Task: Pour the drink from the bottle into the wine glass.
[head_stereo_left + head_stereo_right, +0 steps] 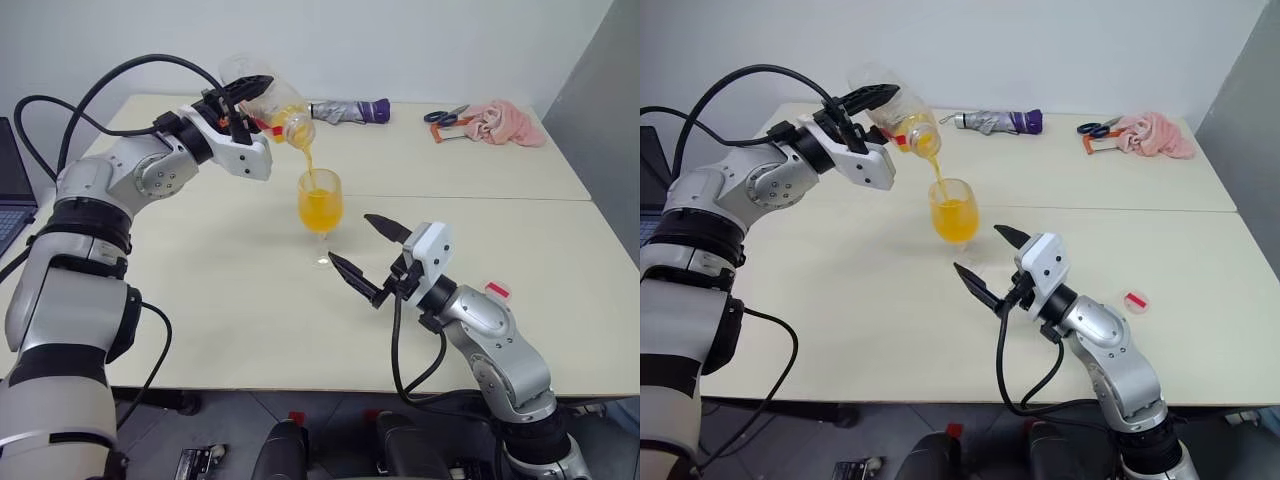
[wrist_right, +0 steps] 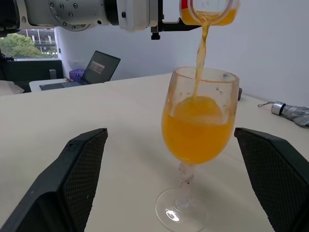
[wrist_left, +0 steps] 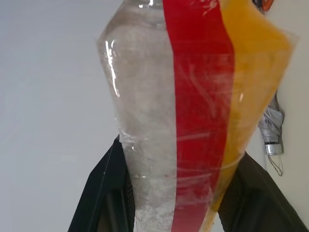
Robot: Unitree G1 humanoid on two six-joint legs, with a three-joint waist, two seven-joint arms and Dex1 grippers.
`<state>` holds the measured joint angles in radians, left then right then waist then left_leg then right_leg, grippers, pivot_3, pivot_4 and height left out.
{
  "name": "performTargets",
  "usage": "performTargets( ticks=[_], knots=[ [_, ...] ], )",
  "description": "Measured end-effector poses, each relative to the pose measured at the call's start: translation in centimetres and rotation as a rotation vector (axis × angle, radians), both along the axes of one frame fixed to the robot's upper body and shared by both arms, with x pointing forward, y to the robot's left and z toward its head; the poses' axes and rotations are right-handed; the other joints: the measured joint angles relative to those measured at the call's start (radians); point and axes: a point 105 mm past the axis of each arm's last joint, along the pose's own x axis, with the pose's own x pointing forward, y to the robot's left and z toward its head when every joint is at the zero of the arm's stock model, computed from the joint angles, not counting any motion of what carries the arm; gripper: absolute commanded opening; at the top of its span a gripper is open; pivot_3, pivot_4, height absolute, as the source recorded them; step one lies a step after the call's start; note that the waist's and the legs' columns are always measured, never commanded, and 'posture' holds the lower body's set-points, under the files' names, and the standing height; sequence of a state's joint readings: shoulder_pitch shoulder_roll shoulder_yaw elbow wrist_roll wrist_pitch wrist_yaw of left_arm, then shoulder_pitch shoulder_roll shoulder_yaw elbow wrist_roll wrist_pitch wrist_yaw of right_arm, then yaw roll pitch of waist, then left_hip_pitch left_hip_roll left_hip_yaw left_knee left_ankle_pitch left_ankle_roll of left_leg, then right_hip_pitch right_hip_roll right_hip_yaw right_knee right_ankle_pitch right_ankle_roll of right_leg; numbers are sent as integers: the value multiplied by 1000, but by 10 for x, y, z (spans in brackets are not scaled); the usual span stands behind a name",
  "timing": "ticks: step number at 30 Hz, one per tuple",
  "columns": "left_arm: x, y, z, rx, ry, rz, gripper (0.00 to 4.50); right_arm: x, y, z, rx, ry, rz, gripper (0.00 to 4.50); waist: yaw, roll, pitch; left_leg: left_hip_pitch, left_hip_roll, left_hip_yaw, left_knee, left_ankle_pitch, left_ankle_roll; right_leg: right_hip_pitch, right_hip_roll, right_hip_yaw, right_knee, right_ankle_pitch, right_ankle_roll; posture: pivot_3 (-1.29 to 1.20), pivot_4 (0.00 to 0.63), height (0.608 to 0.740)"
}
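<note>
Nearest, at 5 o'clock: right gripper (image 1: 364, 252), fingers spread wide, nothing held, flanking but not touching foot of wine glass (image 1: 320, 212). Glass upright at table centre; clear stemmed bowl, round flat foot, bowl well over half full of translucent orange drink (image 2: 195, 130); splash marks on inner wall above liquid line.

Directly above glass, toward 11 o'clock: bottle (image 1: 268, 101) tilted mouth-down over rim, no cap on mouth, thin orange stream falling into bowl. Body clear, squarish, w/ vertical red label strip (image 3: 200, 111); remaining drink pooled along lower side near neck, rest of body see-through. Left gripper (image 1: 243, 103) clamped shut on bottle body, black fingers (image 3: 104, 193) pressing both sides.

Surface: pale cream table (image 1: 220, 300), two tops butted w/ seam running behind glass. Small red-and-white item (image 1: 1135, 299) at 3 o'clock, prob. the cap; too small to confirm. Far edge: folded grey-purple umbrella (image 1: 348, 111) at 12 o'clock; scissors (image 1: 444, 115) and pink cloth (image 1: 503, 122) at 1 o'clock. Laptop (image 2: 99, 65) at 9 o'clock, cut off by frame in head views. White wall behind; grey panel at far right.
</note>
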<state>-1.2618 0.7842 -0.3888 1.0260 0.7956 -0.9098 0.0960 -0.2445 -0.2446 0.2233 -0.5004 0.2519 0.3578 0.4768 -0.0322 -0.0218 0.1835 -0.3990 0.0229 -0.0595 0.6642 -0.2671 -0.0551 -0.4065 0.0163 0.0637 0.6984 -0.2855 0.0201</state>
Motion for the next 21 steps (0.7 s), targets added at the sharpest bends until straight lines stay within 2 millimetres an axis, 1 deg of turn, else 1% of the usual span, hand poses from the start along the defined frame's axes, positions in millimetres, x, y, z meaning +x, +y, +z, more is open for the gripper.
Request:
performTargets(
  ticks=[6,8,11,13,15,18,20,21],
  knots=[
    [0,-10,-2,-39,42,-35,1709,0,1,0,-1,0,1,4500,0,0,0,0,0,0,0,0,0,0,0,0,0,0,0,0,150,740],
    [0,-12,-6,-58,69,-48,1709,0,1,0,-1,0,0,4500,0,0,0,0,0,0,0,0,0,0,0,0,0,0,0,0,150,740],
    [1,-11,-14,-102,121,-52,1709,0,1,0,-1,0,0,4500,-1,0,0,0,0,0,0,0,0,0,0,0,0,0,0,0,150,740],
    [3,-11,-15,-141,147,-52,1709,0,2,0,-1,0,0,4500,-1,0,0,0,0,0,1,0,0,0,0,0,1,0,0,0,150,740],
    [4,-10,-13,-250,200,-64,1709,0,2,0,0,0,0,4500,0,0,0,0,0,0,1,0,0,0,0,0,1,0,0,0,150,740],
    [6,-10,-17,-380,304,-89,1709,0,2,0,3,0,2,4500,-1,0,0,0,0,0,1,0,0,0,0,0,1,0,0,0,150,740],
    [8,-9,-20,-429,351,-93,1708,0,2,0,4,0,3,4500,-1,0,0,0,0,0,1,0,0,0,0,0,1,0,0,0,150,740],
    [8,-4,-18,-541,413,-107,1708,-1,3,0,-6,-2,17,4500,-3,0,0,1,1,0,1,0,0,0,0,1,2,0,0,0,150,740]
  ],
)
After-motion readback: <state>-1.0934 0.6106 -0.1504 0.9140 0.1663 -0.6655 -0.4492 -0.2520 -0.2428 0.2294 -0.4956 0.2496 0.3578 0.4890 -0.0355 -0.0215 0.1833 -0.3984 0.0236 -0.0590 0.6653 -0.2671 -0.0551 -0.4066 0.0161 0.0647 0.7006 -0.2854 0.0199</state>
